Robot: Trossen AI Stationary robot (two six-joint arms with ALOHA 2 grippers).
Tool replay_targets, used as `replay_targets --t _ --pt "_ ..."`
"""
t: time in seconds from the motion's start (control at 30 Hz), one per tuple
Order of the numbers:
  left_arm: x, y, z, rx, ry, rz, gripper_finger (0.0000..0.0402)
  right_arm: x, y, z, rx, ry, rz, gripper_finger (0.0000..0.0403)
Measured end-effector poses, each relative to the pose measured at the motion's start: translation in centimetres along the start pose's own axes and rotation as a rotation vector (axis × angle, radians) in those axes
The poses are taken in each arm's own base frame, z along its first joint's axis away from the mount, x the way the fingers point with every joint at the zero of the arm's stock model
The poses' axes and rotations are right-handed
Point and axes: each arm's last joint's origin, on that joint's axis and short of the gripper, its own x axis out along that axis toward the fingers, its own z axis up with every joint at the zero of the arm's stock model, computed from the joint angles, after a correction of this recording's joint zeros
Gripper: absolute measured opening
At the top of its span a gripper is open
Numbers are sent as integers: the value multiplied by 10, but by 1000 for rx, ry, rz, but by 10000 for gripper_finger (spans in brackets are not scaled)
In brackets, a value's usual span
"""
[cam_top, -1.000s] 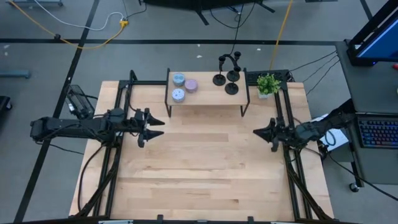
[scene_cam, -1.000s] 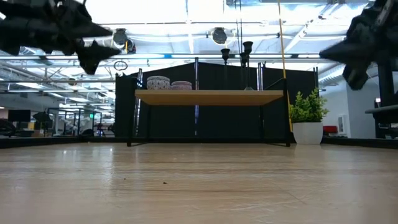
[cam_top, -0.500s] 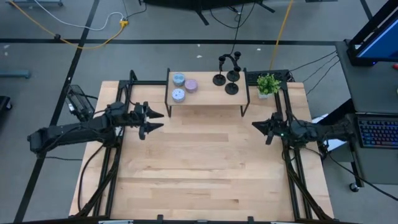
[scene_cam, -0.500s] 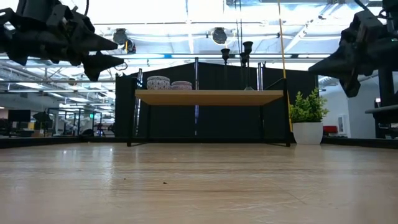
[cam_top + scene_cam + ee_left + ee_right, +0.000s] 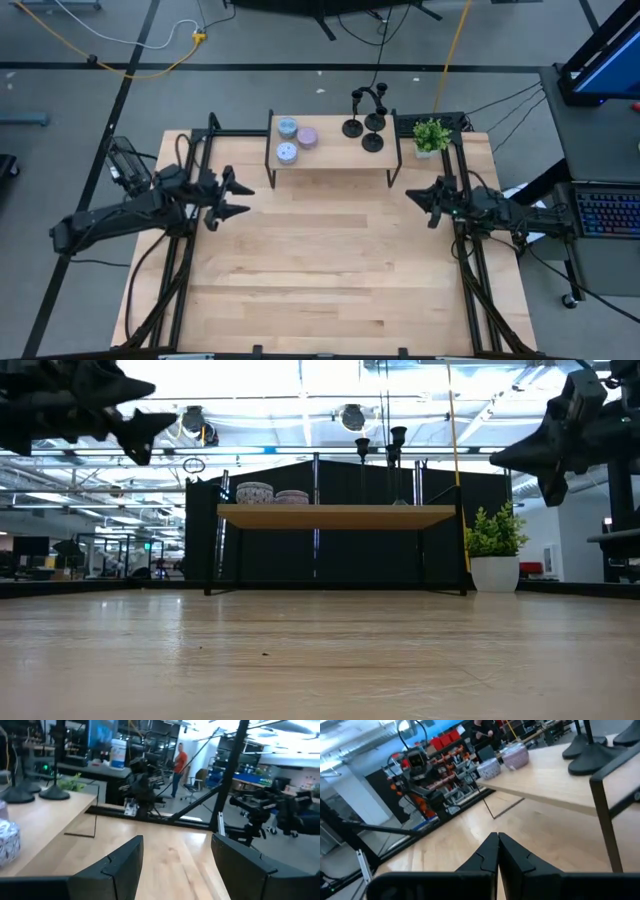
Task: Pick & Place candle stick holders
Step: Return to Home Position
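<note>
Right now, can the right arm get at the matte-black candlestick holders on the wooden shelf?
Probably yes. The right gripper, shut, hangs above shelf height near the right end of the wooden shelf, nothing between it and the three matte-black candlestick holders there. It would have to open first.

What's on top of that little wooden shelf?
Three black candle stick holders at one end of the shelf, three round tins at the other. The tins' insides are hidden.

The left arm reaches inward, raised and roughly level; the left gripper (image 5: pixel 243 199) points toward the right arm, fingers spread apart; the right gripper (image 5: pixel 412 197) faces it, well apart, raised, fingers pressed together.
</note>
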Motion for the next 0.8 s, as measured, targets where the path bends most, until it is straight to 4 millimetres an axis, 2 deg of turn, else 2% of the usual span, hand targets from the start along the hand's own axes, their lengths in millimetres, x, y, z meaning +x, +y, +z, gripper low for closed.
replay_targets --t 0.5,0.67,0.8 --pt "-28 -16 -9 34 21 59 241 0 0 -2 -16 32 15 0" --pt "-31 -14 -12 36 33 174 241 0 0 -2 -17 29 12 0" --pt "-29 -13 -19 48 52 197 241 0 -1 -2 -20 26 5 0"
